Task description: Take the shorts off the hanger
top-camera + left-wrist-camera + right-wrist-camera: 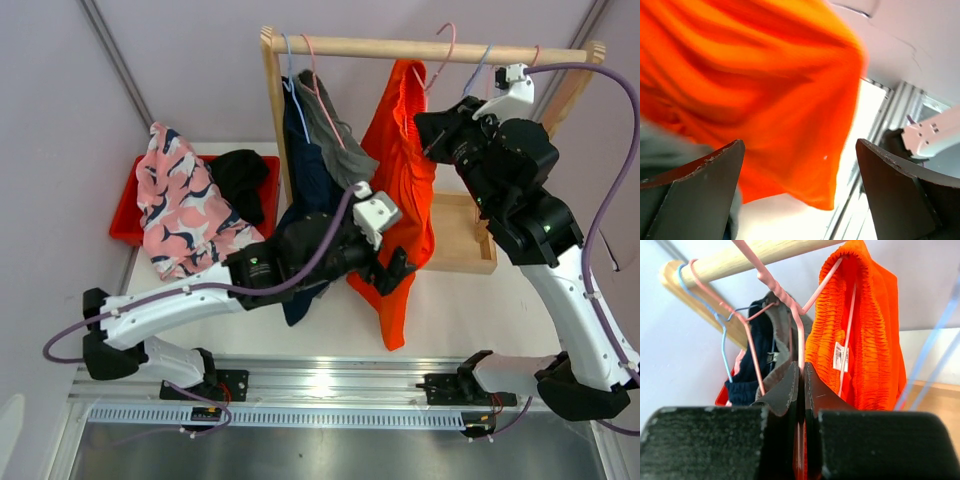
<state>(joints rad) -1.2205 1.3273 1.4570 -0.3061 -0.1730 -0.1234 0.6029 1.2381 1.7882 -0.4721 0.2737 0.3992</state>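
Hanging on the wooden rail point(420, 48): orange shorts point(400, 180) on a pink hanger point(799, 335); grey shorts point(325, 112) and navy shorts point(305, 175) on other hangers to their left.
Off the rail: pink patterned shorts point(180, 205) draped over the red bin point(125, 225), black shorts point(240, 178) inside it, at the far left of the bench point(450, 310).
Right hand point(802, 385): fingers pressed together on the pink hanger's wire, just beside the orange waistband.
Left hand point(800, 190): fingers spread wide, low by the orange shorts; the cloth hangs ahead of them, and contact cannot be told.
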